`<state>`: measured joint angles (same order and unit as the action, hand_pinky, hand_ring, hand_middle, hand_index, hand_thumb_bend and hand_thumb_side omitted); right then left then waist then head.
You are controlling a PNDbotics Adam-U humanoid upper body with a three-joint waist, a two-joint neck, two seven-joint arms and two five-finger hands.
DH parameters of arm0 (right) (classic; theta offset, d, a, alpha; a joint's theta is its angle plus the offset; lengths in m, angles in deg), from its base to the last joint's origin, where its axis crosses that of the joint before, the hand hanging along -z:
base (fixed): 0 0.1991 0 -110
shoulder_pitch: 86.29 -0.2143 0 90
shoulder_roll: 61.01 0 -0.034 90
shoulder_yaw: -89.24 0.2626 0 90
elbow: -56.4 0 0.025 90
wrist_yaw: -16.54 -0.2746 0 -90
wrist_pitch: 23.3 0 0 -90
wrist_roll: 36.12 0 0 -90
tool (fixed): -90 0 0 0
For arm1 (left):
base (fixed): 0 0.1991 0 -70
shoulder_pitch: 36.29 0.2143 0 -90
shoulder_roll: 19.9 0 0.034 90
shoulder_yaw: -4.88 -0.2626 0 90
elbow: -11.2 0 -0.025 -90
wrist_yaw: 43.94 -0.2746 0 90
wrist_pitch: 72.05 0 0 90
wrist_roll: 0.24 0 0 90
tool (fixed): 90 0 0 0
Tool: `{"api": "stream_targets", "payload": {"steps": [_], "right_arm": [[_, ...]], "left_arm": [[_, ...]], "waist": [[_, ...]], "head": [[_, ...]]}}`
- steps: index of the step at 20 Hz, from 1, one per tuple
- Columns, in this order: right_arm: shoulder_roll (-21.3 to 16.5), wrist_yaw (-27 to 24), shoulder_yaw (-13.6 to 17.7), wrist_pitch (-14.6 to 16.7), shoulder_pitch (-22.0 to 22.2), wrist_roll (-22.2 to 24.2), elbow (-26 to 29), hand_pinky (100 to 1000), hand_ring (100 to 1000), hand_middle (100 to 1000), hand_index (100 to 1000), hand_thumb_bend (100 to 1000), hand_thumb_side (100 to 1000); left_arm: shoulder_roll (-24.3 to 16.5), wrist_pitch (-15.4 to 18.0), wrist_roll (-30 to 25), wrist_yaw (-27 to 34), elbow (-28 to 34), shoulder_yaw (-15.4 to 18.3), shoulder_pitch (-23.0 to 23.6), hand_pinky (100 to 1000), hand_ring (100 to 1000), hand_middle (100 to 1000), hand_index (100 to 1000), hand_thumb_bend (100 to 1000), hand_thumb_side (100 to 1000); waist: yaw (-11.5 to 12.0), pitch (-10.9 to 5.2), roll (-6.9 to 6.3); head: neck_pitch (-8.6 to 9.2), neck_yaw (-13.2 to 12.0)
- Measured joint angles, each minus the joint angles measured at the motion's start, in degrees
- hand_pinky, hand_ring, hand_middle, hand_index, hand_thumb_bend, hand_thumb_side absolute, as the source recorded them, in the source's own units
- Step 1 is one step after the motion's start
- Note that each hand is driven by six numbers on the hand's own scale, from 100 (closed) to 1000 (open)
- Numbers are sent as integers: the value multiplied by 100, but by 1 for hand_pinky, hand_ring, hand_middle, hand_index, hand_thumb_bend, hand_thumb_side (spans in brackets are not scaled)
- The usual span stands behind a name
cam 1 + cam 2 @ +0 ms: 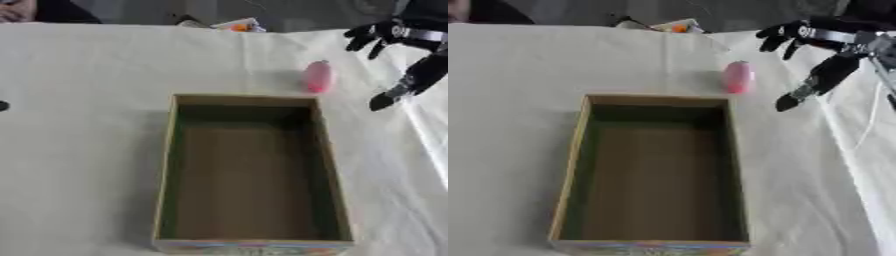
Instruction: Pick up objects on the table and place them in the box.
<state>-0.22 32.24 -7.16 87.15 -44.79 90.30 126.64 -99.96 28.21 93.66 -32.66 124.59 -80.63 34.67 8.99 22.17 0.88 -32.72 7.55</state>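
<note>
A small pink object (318, 76) stands on the white cloth just beyond the far right corner of the cardboard box (334, 165). The box is open at the top and nothing lies inside it. My right hand (820, 50) hovers to the right of the pink object, apart from it, its fingers spread and its thumb pointing down toward the cloth. It holds nothing. A small dark tip at the left edge (3, 105) is all that shows there; I cannot tell what it is.
A small white and orange item (236, 25) lies at the far edge of the table. The white tablecloth (79, 150) spreads wide to the left of the box. A thin white cable (874, 115) runs down at the right.
</note>
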Motion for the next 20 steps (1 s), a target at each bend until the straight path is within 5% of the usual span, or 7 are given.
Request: {"api": "stream_targets", "payload": {"steps": [4, 8, 14, 20], "right_arm": [[9, 112, 0, 18, -24, -140, -61, 709, 865, 810, 1000, 843, 520], [24, 295, 120, -82, -153, -330, -183, 707, 865, 809, 1000, 837, 556], [55, 605, 184, -171, -235, -769, -292, 706, 863, 808, 997, 835, 578], [-70, 649, 247, -162, 123, -1177, -184, 708, 866, 812, 996, 836, 576]], "left_arm": [[0, 7, -8, -1, 0, -1, -11, 534, 516, 531, 826, 100, 967], [0, 37, -38, -9, 0, -5, -76, 534, 516, 531, 825, 100, 968], [-3, 71, -75, -27, 0, -36, -130, 535, 516, 531, 825, 100, 970], [-7, 87, -96, -34, 0, -38, -186, 536, 516, 530, 825, 100, 972]], "waist": [[8, 4, 0], [138, 239, 20], [240, 332, 69], [372, 436, 138]], "head": [[16, 25], [84, 143], [170, 330], [318, 475]]}}
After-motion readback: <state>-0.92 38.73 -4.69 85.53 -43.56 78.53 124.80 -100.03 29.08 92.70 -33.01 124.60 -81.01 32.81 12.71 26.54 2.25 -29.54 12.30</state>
